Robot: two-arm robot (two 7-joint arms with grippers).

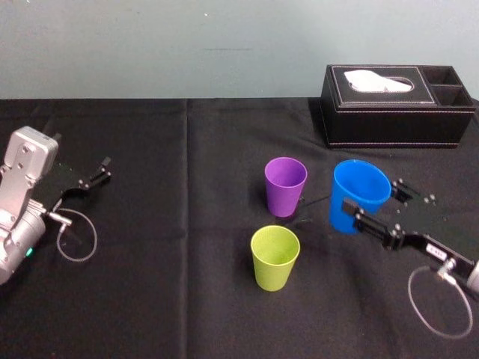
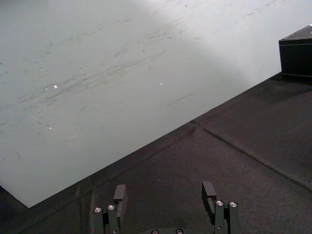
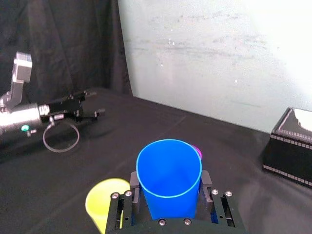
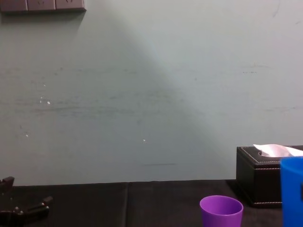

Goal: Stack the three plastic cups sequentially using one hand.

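The blue cup (image 1: 361, 194) sits clamped between the fingers of the right gripper (image 1: 374, 200), just right of the purple cup (image 1: 285, 185) on the black-draped table (image 1: 150, 299). The yellow-green cup (image 1: 275, 256) stands upright nearer the robot, close to the purple one but apart from it. No cup is nested in another, so the stacking appears barely begun: one cup is grasped and both placements remain. The left gripper (image 1: 93, 178) lies parked at the far left, fingers spread and empty. A black tissue box (image 1: 397, 105) stands behind. The blue cup's base is clear of the cloth, and the chest view cuts that cup at its edge.
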